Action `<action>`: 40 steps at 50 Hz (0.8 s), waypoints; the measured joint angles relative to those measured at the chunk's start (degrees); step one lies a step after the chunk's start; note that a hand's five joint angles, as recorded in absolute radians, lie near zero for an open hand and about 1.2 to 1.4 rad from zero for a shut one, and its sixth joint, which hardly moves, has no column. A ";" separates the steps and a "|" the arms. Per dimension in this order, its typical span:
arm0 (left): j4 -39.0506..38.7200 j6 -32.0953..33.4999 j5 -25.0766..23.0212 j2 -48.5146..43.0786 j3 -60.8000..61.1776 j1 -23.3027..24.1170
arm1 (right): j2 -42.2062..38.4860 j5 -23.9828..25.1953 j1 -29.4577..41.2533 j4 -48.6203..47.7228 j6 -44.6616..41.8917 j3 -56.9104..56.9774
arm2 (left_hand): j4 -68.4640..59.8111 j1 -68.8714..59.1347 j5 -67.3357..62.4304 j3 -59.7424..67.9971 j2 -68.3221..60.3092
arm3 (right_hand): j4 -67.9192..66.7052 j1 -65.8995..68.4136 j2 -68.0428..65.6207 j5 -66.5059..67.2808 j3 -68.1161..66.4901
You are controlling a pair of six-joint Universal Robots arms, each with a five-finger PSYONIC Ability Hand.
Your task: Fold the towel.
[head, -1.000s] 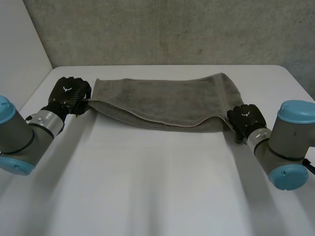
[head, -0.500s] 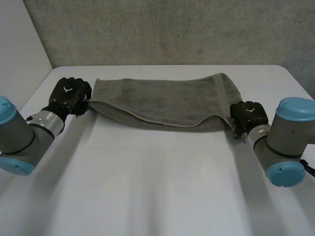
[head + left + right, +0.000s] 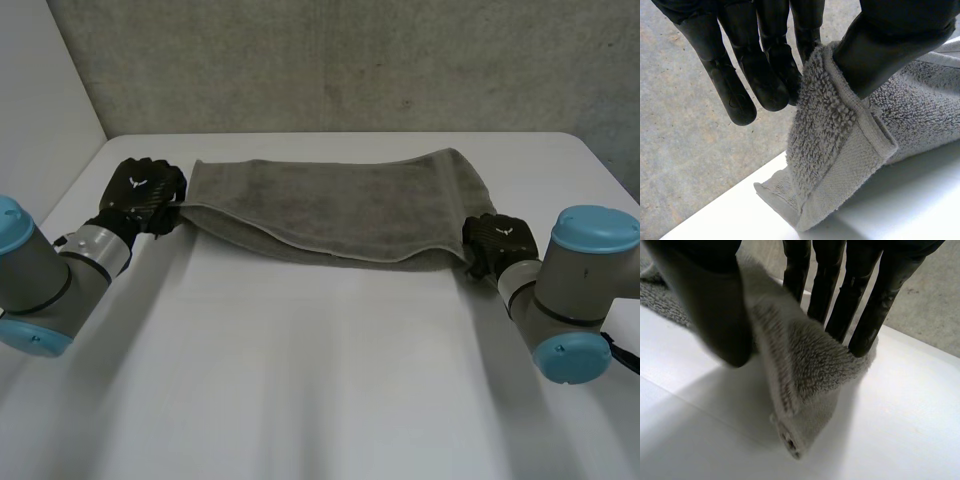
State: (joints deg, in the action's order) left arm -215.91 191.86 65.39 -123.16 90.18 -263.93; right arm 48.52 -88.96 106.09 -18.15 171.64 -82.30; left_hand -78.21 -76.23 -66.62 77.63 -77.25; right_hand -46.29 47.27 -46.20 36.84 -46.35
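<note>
Mid-fold, I pinch the towel (image 3: pixel 330 205) by its near corners, left hand (image 3: pixel 145 190) on one, right hand (image 3: pixel 497 240) on the other — next, I judge, both must lift evenly.

No legible text or labels

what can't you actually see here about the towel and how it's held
- Head view: the backs of the left hand and right hand hide their fingers and the corners of the towel that they pinch.
- Head view: the towel's top layer covers whatever lies beneath it.
- Both wrist views: the towel's middle is cut off by the picture edges.
</note>
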 measured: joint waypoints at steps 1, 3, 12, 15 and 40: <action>0.01 0.00 0.00 -0.01 0.00 0.00 | -0.36 0.02 0.01 -0.04 -0.06 0.24 | 0.00 0.00 0.00 0.00 0.00 | -6.99 6.74 -7.55 6.85 -7.05; 0.04 0.00 0.00 -0.04 0.00 0.00 | -0.69 0.04 -0.01 -0.06 -0.17 0.60 | 0.01 0.00 0.00 0.00 0.00 | -16.15 16.43 -17.28 16.22 -15.66; 0.28 -0.01 0.02 0.39 -0.06 -0.01 | 2.97 0.02 -0.73 0.34 -1.07 0.92 | 0.00 0.00 0.00 0.00 0.00 | -29.71 28.41 -28.52 29.47 -26.40; 0.59 -0.05 -0.02 1.30 0.01 -0.04 | 6.13 0.24 -1.25 1.07 -2.28 0.60 | 0.00 0.00 0.00 0.00 0.00 | -29.71 28.49 -28.52 29.47 -26.40; 14.10 -0.57 -3.62 29.54 15.85 -5.85 | 27.89 22.21 -13.05 27.08 -16.45 -7.83 | 0.00 0.00 0.00 0.00 0.00 | -29.71 28.58 -28.51 29.48 -27.47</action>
State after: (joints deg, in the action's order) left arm -201.81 191.29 61.77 -93.62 106.03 -269.79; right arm 76.41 -66.75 93.05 8.93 155.19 -90.13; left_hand -78.21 -76.23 -66.62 77.63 -77.25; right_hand -76.00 75.85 -74.72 66.32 -73.82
